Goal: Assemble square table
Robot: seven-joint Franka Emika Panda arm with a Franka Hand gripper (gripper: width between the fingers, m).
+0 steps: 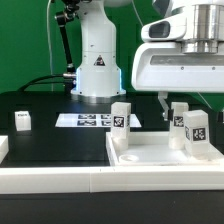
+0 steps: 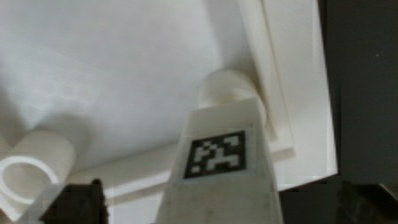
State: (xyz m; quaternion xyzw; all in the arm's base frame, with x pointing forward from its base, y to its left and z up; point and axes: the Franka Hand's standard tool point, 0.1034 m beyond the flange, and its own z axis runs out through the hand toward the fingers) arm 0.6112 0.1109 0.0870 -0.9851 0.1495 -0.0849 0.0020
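Spread wide and holding nothing, the tool (image 1: pixel 177 100) hangs astride an upright leg (image 2: pixel 222 150) standing at a corner of the white table top (image 1: pixel 150 160), which lies on the black tabletop (image 1: pixel 50 140), probably so it can close and screw this leg tight.

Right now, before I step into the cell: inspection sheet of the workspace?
Surface: black table, white border rail along its front.
Job's things: square table top with three legs standing on it, one at the exterior view's left; small white block apart on the table.
Clutter: nothing seen.
Grippers: gripper open, straddling a tagged leg, not closed on it.
Cables: black cable beside the robot base.
Surroundings: marker board; green backdrop.
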